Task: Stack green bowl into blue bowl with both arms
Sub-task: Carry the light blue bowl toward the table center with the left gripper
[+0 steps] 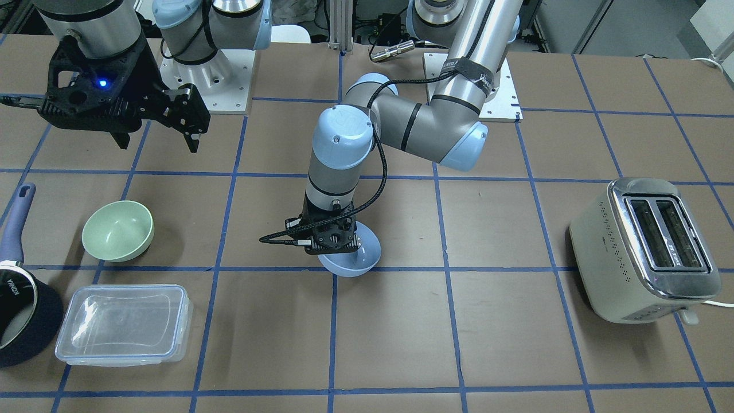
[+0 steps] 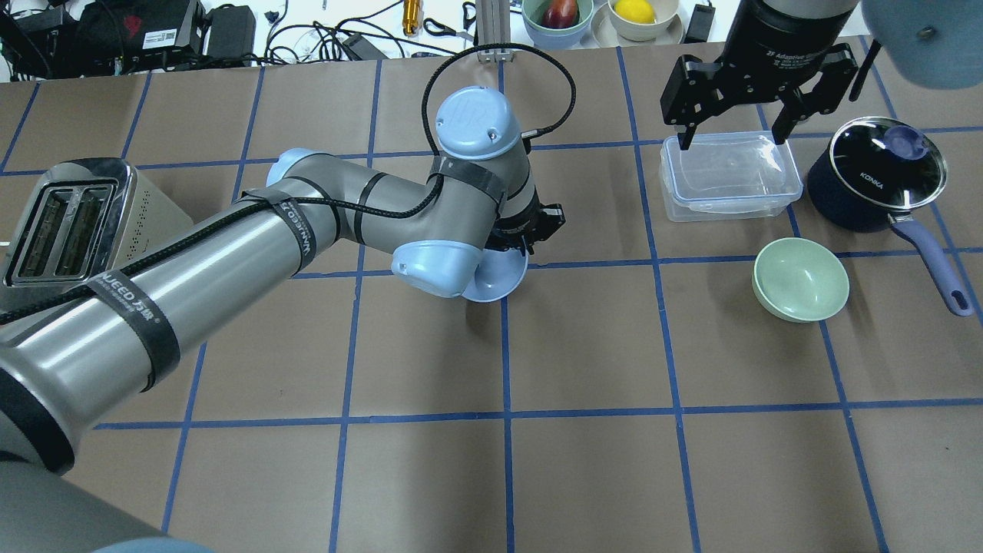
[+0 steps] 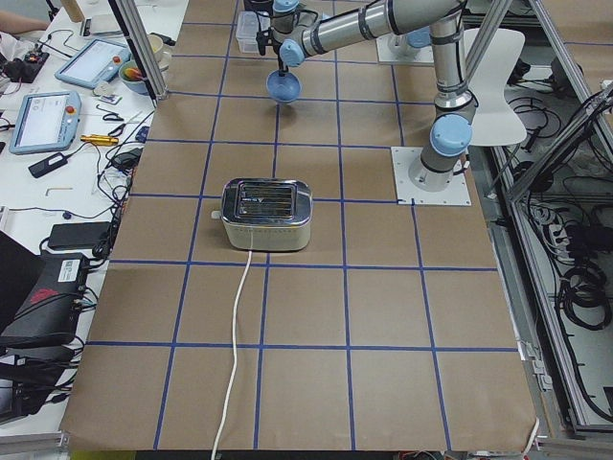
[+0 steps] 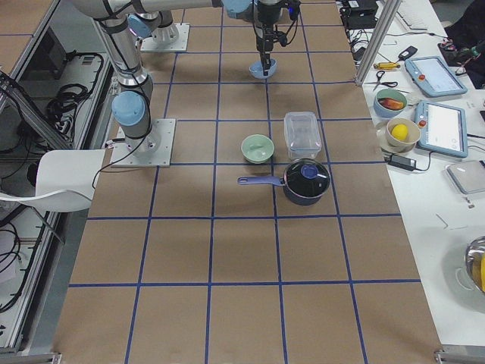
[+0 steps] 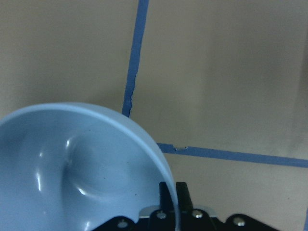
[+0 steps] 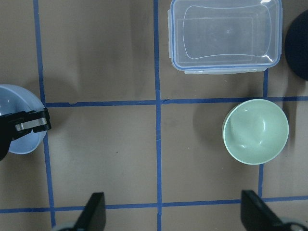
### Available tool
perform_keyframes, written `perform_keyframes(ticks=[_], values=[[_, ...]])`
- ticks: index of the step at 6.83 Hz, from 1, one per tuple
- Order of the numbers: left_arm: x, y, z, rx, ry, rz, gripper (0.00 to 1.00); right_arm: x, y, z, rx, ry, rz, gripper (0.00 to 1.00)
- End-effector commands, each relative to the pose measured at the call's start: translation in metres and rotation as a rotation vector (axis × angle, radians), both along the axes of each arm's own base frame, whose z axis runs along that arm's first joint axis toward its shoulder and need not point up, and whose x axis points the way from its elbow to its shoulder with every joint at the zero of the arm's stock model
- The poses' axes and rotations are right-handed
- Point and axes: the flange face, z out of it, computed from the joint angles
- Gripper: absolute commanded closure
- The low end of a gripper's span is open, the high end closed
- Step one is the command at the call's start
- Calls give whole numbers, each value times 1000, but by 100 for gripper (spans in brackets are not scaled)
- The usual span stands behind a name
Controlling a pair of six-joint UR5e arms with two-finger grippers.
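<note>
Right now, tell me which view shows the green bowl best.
The right wrist-mounted view: the green bowl lies unobstructed, seen straight down. Overhead and front-facing views show it whole but obliquely; exterior right shows it small; the left wrist view misses it.

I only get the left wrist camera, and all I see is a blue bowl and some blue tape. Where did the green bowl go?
Observer: The green bowl sits upright on the table, off to the robot's right of the blue bowl and well apart from it.
Operator: Is the other arm grabbing it?
Observer: No. The right tool hangs open above the table and touches nothing.
Operator: What's next to the green bowl?
Observer: A clear box with its lid on lies just beyond it, and a dark pot stands beside that box.
</note>
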Motion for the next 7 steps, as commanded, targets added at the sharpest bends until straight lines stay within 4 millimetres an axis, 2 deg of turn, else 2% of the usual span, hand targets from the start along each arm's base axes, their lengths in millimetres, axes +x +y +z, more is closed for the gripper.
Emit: perform_keyframes(ticks=[1,2,3,4,5,6,7], values=[[0,-12,-16,-12,-55,-8,100,-2,-2,-4,8,7,-3,0],[4,-14,-19,-25,-96,-7,80,-3,-3,-4,10,8,-3,0],[8,-16,-11,-62,-142,-67,4,-5,-4,-5,13,13,1,0],[8,-16,-4,-71,-130,-69,0,-22,-7,-7,23,32,37,0],[17,-20,17,-94,-120,-60,0,-60,-17,-16,48,31,64,0],[45,-37,37,-124,-104,-91,0,-98,-20,-44,95,19,69,0],[82,-48,63,-114,-48,-73,0,-137,-20,-81,123,4,67,0]])
